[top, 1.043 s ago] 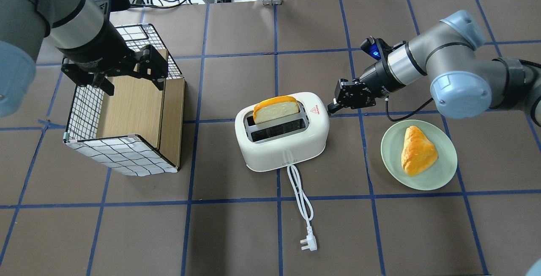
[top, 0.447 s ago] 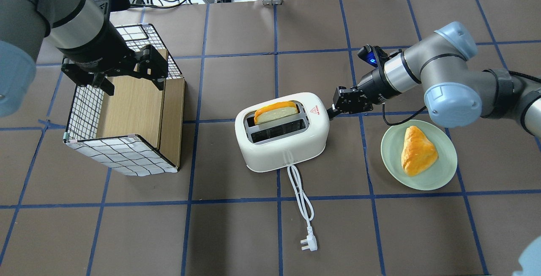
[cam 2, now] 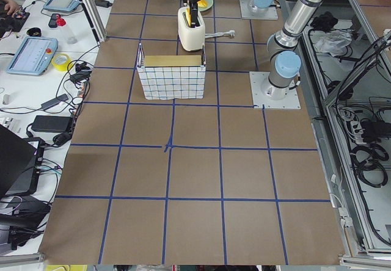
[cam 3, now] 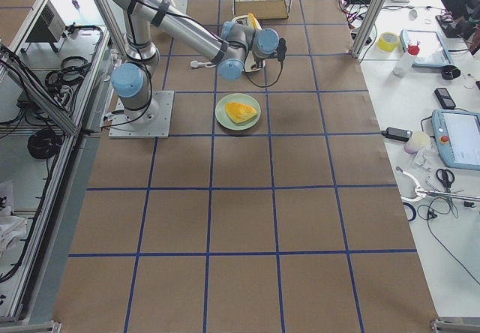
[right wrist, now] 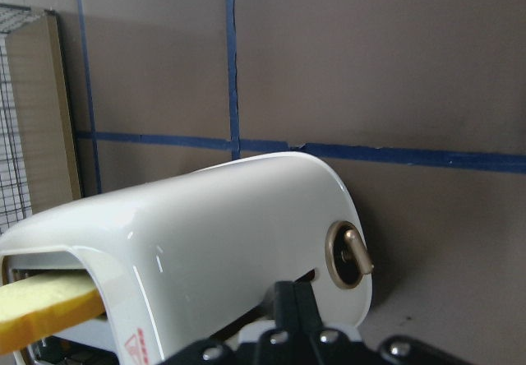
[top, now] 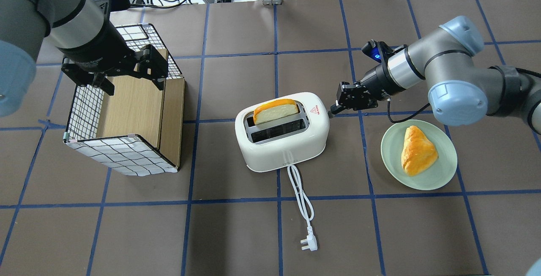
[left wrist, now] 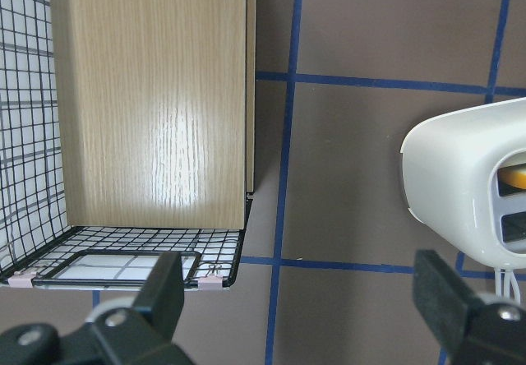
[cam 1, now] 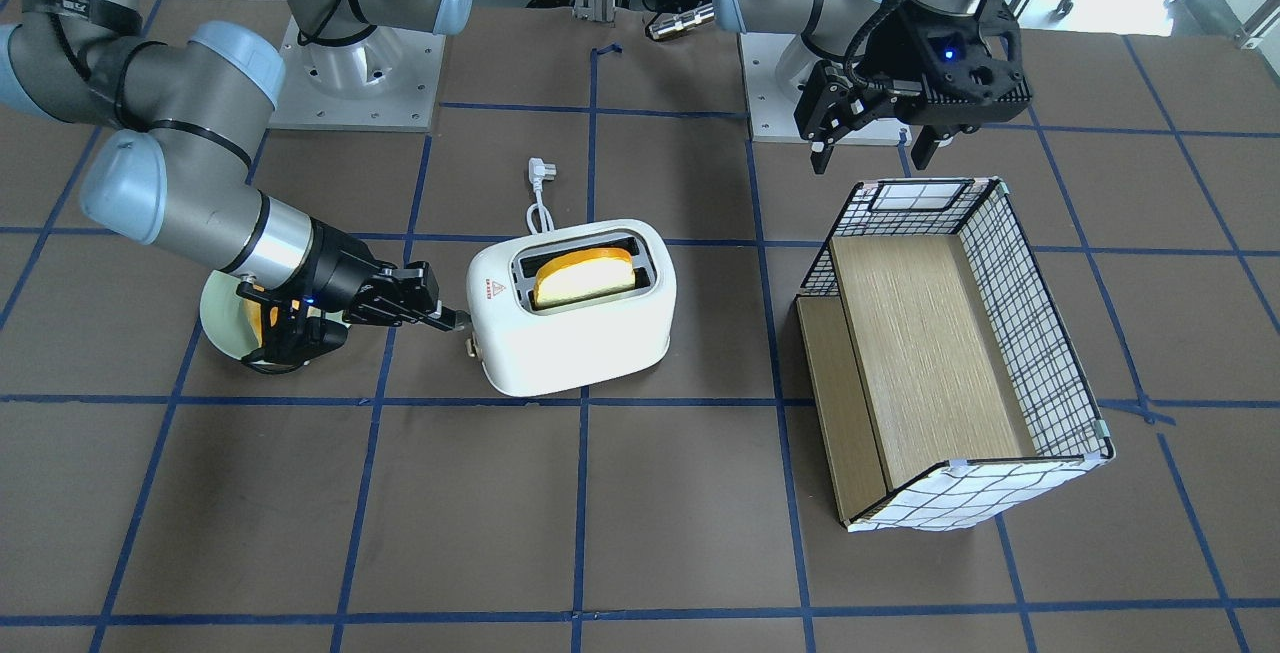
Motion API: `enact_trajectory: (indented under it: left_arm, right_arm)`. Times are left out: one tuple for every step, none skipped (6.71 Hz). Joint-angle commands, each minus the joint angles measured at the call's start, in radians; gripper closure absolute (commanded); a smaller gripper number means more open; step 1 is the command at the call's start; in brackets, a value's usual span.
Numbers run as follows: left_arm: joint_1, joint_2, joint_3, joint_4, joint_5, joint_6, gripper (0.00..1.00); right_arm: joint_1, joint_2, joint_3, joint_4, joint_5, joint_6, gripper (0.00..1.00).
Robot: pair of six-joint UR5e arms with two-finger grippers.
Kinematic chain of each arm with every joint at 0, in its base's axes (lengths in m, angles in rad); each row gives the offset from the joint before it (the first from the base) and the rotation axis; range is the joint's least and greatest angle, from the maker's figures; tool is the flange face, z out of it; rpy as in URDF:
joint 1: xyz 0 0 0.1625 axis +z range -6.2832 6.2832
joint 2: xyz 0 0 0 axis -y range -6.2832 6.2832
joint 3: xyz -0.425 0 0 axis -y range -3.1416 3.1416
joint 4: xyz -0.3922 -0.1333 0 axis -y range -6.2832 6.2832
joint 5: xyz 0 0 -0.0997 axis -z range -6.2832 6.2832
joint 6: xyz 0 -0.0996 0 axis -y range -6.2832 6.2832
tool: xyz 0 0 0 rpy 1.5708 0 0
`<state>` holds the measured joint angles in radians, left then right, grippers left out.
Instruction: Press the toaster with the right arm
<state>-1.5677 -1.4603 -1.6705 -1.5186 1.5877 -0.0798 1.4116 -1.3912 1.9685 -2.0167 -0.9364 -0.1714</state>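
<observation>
The toaster (top: pixel 291 145) stands mid-table on the worktop (top: pixel 236 229), cord (top: pixel 302 200) toward the robot, a bread slice (top: pixel 277 111) upright in its far slot. The right gripper (top: pixel 333 109), fingers pressed together, sits at the toaster's knob (right wrist: pixel 349 256) end (contact cannot be told). The left gripper (top: pixel 131 79), fingers spread, hangs over the basket (top: pixel 122 157), well apart.

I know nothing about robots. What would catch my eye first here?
A glossy white toaster sits mid-table with a slice of bread poking from its slot, and the right claw is nosed up at its end. Beside that arm a green plate holds a golden pastry. The left claw hangs open above a wire-sided box.
</observation>
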Motion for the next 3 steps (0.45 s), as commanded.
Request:
enact_trajectory:
  left_arm:
    - [0.0,0.0,0.0,0.0,0.002,0.0,0.0]
    - [0.0,0.0,0.0,0.0,0.0,0.0,0.0]
    - [0.0,0.0,0.0,0.0,0.002,0.0,0.0]
  right_arm:
    - [0.003,-0.11,-0.101,0.123,-0.094,0.113,1.0]
    - [0.007,-0.146,-0.206,0.239,-0.198,0.148,0.62]
    - [0.013,-0.158,-0.343,0.377,-0.323,0.151,0.5]
